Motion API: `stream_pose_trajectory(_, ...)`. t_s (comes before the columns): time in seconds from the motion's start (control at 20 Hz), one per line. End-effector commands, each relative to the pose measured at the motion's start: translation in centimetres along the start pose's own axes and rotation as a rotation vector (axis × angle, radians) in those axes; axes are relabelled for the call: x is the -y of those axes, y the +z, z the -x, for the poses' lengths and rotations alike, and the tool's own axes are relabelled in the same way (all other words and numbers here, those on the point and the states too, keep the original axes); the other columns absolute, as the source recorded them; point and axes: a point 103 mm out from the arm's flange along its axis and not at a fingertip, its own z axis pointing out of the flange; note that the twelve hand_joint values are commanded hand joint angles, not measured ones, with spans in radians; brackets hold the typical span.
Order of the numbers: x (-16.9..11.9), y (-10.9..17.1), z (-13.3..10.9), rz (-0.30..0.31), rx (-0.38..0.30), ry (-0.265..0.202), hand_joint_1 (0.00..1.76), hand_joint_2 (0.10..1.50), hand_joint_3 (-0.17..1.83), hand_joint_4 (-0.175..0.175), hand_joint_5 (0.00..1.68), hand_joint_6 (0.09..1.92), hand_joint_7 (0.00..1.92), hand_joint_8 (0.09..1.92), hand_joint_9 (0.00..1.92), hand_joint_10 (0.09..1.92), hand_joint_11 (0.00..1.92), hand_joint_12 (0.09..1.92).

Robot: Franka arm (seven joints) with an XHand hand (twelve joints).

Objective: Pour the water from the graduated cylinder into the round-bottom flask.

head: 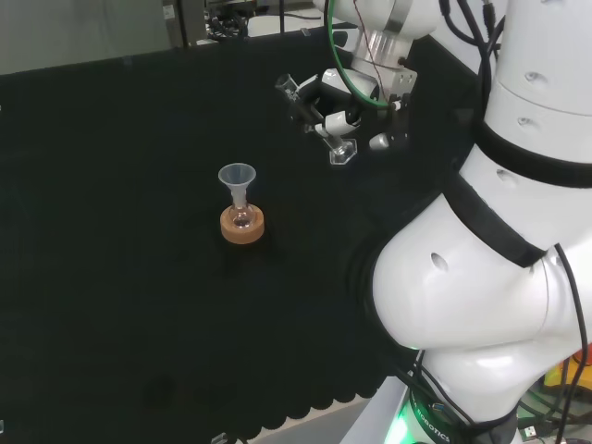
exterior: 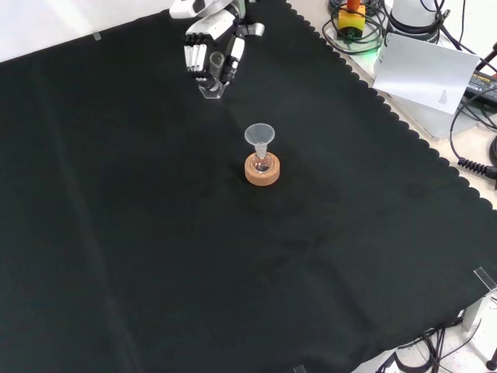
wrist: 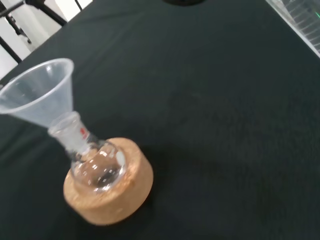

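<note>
Head view shows the bench point(head: 111, 185) draped in black cloth, with a grey floor strip along the far edge and the cloth's scalloped hem at the near side. Left of centre, a small round-bottom flask point(head: 242, 217) sits in a cork ring point(head: 242, 226), with a clear funnel point(head: 237, 179) standing in its neck. Further right and farther back, the robot hand point(head: 338, 109) hangs above the cloth, its fingers curled round a clear graduated cylinder point(head: 319, 118) that lies tilted, its flat foot pointing toward the lower right. The arm's white links rise at the right.

From the front, the scalloped hem runs diagonally at the right, with a sheet of paper point(exterior: 425, 71) and cables beyond it. The robot hand point(exterior: 210, 47) is at the top, up and left of the flask point(exterior: 262, 163), well apart from it. The wrist camera looks at the flask point(wrist: 97, 167) in its cork ring point(wrist: 112, 192), with the funnel point(wrist: 37, 92) tilted in its neck.
</note>
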Motion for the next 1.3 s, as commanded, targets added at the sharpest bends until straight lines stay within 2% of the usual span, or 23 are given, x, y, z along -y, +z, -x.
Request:
stream_pose_trajectory(0.05, 2.9, 0.0, -2.9, -0.090, 0.053, 0.016, 1.35, 1.16, -0.01, -0.086, 0.99, 0.80, 0.89, 1.20, 1.34, 0.26, 1.19, 0.78)
stream_pose_trajectory(0.25, 3.5, 0.6, -4.0, -0.158, 0.081, 0.024, 1.35, 1.16, -0.01, -0.087, 0.99, 0.81, 0.89, 1.19, 1.35, 0.25, 1.19, 0.78)
stream_pose_trajectory(0.35, 3.4, 0.9, -4.4, -0.210, 0.115, 0.022, 1.35, 1.16, -0.01, -0.087, 0.99, 0.81, 0.89, 1.19, 1.35, 0.25, 1.19, 0.78)
stream_pose_trajectory(0.7, 2.8, 1.6, -4.6, -0.334, 0.175, 0.046, 1.36, 1.16, -0.01, -0.085, 1.00, 0.81, 0.89, 1.19, 1.35, 0.25, 1.19, 0.78)
stream_pose_trajectory(1.05, 2.7, 2.3, -4.4, -0.419, 0.201, 0.060, 1.36, 1.16, -0.01, -0.084, 1.00, 0.81, 0.90, 1.18, 1.36, 0.25, 1.19, 0.77)
stream_pose_trajectory(1.3, 3.0, 2.2, -4.0, -0.436, 0.206, 0.075, 1.36, 1.15, -0.01, -0.083, 1.00, 0.81, 0.90, 1.17, 1.36, 0.24, 1.20, 0.77)
